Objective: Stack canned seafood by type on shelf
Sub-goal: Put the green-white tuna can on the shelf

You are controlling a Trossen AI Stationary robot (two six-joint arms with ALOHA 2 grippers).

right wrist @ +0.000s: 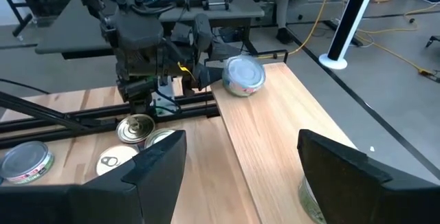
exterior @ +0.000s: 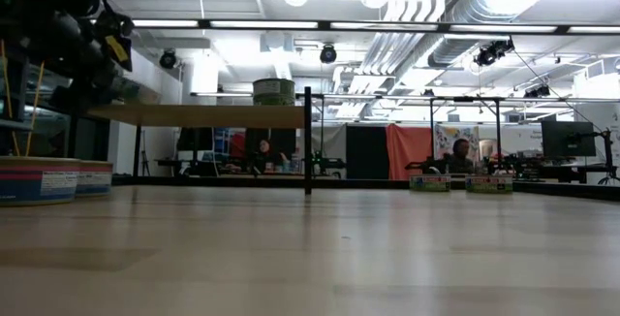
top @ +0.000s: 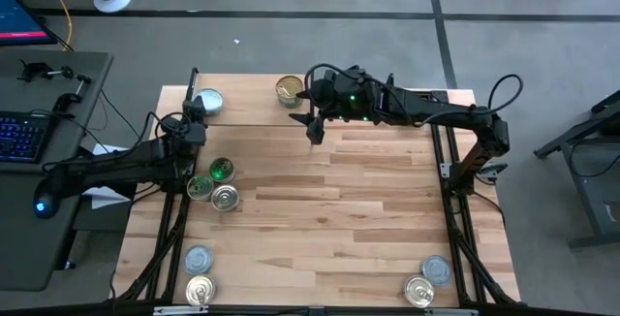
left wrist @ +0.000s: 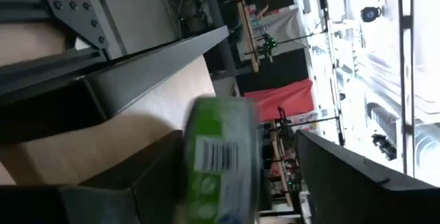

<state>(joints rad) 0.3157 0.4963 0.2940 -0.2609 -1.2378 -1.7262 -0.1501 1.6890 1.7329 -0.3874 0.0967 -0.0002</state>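
Two tins (top: 207, 100) (top: 289, 89) sit on the shelf (top: 252, 103), the left gripper (top: 197, 106) spread around one, the right gripper (top: 315, 127) open and empty beside it, seven tins (top: 223, 197) on the table below.

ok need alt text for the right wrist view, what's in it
Seen past the right tool's two open dark fingers, the left tool reaches across the light-wood shelf to a silver-topped tin at its far end, which looks tilted. Four more tins sit on the table below, with a fifth's edge at the left, and another tin's edge shows on the shelf close by.
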